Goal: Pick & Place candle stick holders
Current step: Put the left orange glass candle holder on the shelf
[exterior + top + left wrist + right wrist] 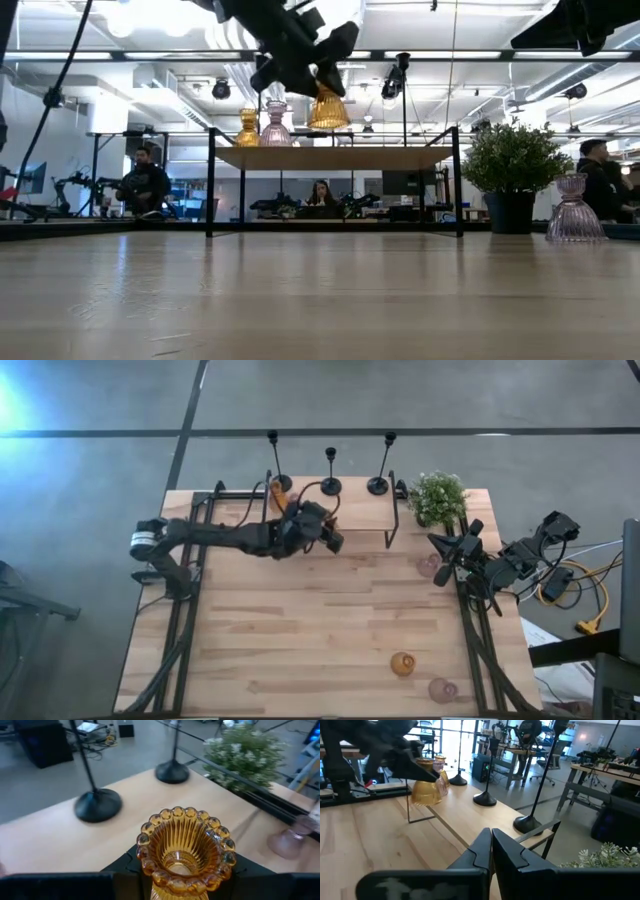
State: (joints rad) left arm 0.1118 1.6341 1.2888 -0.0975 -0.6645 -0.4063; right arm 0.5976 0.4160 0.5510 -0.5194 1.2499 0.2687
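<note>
Light plank wood makes up the desk [300,620], set on a grey floor, with an open workshop and seated people seen beyond it in the low view. At the far edge a black-legged wooden shelf [360,510] is stood. On its left part two squat glass holders are seen — an amber one [248,128] and a pink one [276,125]. Just right of these the left gripper [322,528] is held above the shelf, pinching a ribbed amber glass candle holder with a beaded rim [183,851]; it is clear of the shelf top. Three black metal holders with thin stems and round bases [331,486] are ranged along the shelf's back. Further right a small bushy green plant [438,497] is placed, and beside it a pink glass holder [428,566]. The right gripper [447,557] is parked at the desk's right edge, fingers pressed together. Near the front right corner an amber holder [402,664] and a pink one [442,689] are left.
</note>
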